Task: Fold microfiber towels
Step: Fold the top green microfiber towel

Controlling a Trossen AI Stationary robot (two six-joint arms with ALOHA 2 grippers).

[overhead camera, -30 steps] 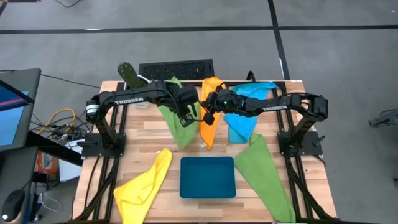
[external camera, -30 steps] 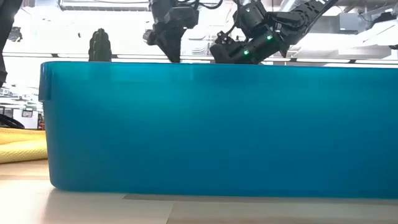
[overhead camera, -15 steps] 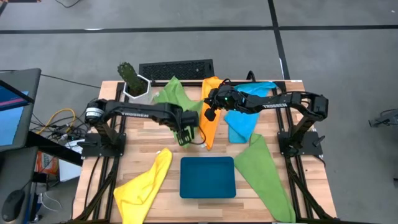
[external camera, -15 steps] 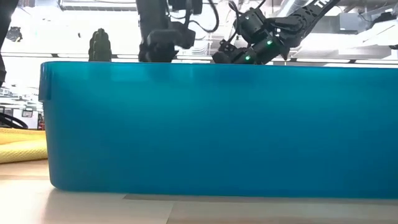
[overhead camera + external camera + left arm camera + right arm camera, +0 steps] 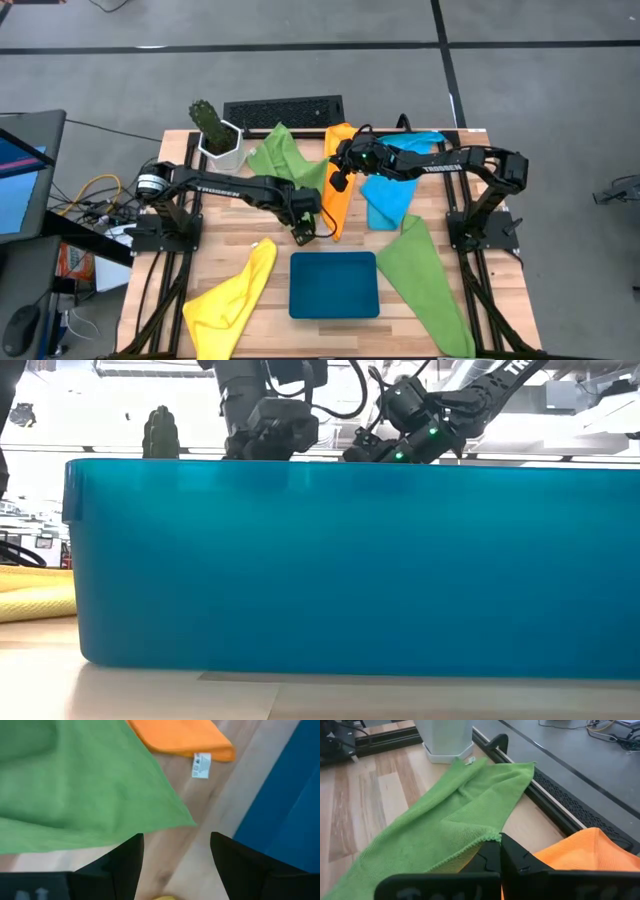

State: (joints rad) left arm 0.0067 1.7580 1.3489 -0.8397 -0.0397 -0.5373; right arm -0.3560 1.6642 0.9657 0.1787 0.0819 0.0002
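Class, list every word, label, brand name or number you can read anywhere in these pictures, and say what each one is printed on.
"TROSSEN": on the left arm, white letters, high view.
"TROSSEN": most likely also on the right arm, but too small to read for certain.
White care tag beside the orange towel, left wrist view: printed, but too blurred to read.
No other readable text.

Tray (image 5: 334, 285) front centre; towels (image 5: 337, 180) behind it, others (image 5: 228, 298) flanking.
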